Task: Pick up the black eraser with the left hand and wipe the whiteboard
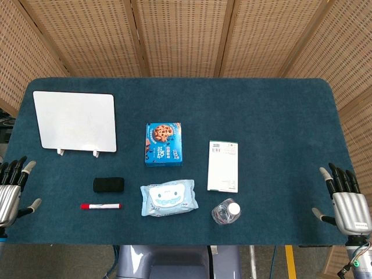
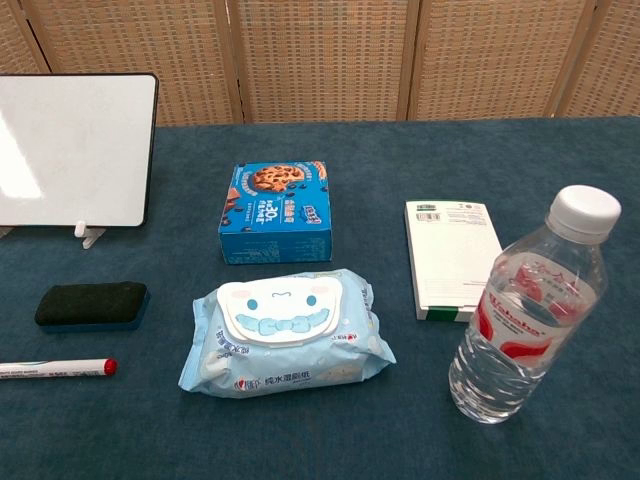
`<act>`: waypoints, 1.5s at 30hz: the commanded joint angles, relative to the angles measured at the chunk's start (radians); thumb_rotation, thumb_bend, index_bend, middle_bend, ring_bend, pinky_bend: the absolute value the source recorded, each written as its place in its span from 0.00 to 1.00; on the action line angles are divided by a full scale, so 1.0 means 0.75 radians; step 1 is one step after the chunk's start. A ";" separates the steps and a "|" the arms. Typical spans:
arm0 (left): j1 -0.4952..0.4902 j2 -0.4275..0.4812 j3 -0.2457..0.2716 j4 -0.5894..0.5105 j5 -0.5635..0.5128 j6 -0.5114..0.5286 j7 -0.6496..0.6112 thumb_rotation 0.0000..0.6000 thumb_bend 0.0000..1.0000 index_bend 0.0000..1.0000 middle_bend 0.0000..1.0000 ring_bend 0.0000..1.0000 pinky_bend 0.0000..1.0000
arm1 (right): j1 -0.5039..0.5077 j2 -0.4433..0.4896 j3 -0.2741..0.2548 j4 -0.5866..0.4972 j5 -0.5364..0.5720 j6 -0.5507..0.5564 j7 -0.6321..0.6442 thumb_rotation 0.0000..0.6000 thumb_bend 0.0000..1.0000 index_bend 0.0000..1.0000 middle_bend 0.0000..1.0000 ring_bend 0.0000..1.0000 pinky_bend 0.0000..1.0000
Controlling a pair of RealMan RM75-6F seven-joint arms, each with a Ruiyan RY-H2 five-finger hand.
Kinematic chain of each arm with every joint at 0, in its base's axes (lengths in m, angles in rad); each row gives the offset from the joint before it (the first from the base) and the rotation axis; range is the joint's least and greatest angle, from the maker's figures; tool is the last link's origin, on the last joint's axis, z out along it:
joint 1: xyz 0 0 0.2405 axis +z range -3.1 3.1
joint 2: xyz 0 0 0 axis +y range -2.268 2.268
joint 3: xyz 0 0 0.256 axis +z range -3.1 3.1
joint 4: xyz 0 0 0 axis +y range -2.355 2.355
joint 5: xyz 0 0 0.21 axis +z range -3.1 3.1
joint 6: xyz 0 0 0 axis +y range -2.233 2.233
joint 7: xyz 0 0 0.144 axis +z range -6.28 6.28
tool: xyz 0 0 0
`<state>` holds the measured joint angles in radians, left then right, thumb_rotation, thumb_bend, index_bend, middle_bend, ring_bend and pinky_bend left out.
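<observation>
Nothing is grasped yet. The left hand (image 1: 11, 189) hovers above the tabletop (image 1: 279, 116) edge, fingers (image 1: 17, 168) spread and empty; the right hand (image 1: 347, 203) likewise. The black eraser (image 1: 108, 185) lies well ahead of the left fingers, before the whiteboard (image 1: 74, 122). Next comes a reach and a grasp.

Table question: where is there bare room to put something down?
The wide strip of table right of the white box is bare, as is the back edge behind the cookie box. It is crowded around the wet wipes, eraser and bottle.
</observation>
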<state>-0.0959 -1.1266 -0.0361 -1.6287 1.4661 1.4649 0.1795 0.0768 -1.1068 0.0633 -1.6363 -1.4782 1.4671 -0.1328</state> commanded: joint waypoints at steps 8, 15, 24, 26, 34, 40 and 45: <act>0.002 -0.001 0.000 -0.002 0.001 0.005 0.001 1.00 0.22 0.00 0.00 0.00 0.00 | 0.001 -0.003 -0.003 -0.003 -0.004 -0.002 -0.008 1.00 0.16 0.03 0.00 0.00 0.00; -0.001 0.005 0.002 -0.006 -0.002 -0.005 0.002 1.00 0.22 0.00 0.00 0.00 0.00 | 0.000 -0.002 -0.002 -0.009 -0.004 0.002 -0.013 1.00 0.16 0.03 0.00 0.00 0.00; -0.005 0.002 0.005 -0.007 -0.007 -0.019 0.013 1.00 0.22 0.00 0.00 0.00 0.00 | 0.003 -0.004 0.000 -0.009 -0.002 -0.003 -0.016 1.00 0.16 0.03 0.00 0.00 0.00; -0.006 0.000 0.006 -0.013 -0.007 -0.021 0.019 1.00 0.22 0.00 0.00 0.00 0.00 | 0.003 -0.004 -0.002 -0.009 -0.002 -0.006 -0.017 1.00 0.16 0.03 0.00 0.00 0.00; -0.048 -0.016 0.005 -0.059 -0.044 -0.116 0.031 1.00 0.24 0.03 0.00 0.00 0.00 | 0.009 -0.005 -0.003 -0.007 0.012 -0.027 -0.013 1.00 0.16 0.03 0.00 0.00 0.00; -0.156 -0.085 -0.046 -0.085 -0.150 -0.284 0.091 1.00 0.25 0.13 0.00 0.00 0.00 | 0.015 -0.014 -0.007 -0.005 -0.009 -0.026 -0.013 1.00 0.16 0.03 0.00 0.00 0.00; -0.238 -0.166 -0.088 -0.070 -0.307 -0.421 0.152 1.00 0.25 0.22 0.00 0.00 0.00 | 0.016 -0.020 -0.012 0.007 -0.016 -0.027 -0.003 1.00 0.16 0.03 0.00 0.00 0.00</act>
<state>-0.2420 -1.2188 -0.0817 -1.6847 1.2821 1.1881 0.2649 0.0886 -1.1218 0.0545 -1.6313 -1.4906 1.4471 -0.1355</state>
